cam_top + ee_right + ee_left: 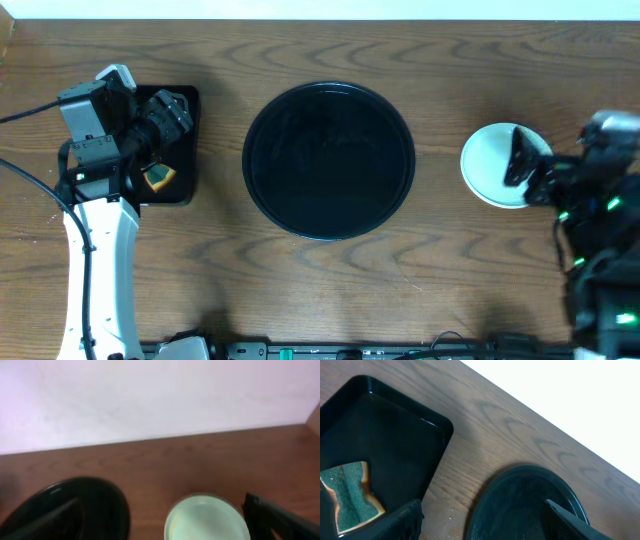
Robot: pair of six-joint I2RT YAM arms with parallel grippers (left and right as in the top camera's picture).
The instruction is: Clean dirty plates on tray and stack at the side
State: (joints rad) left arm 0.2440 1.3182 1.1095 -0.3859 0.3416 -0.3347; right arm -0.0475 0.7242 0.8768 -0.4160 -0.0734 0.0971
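Overhead view: tray (328,160) bare, nothing dirty on it. Seems almost finished: plates (488,168) stacked at the side, well under right end effector (161,505); how many, cannot tell. Probably only retreat left to do. For pose: right end effector high above the stack, opened wide, holding nothing; left end effector (482,507) also wide open, tilted over worktop (330,50), sponge (351,492) at its lower left.

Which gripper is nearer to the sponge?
Left. The left gripper hangs over the small rectangular tray that holds the sponge; the right gripper is over the plate, beyond the round tray.
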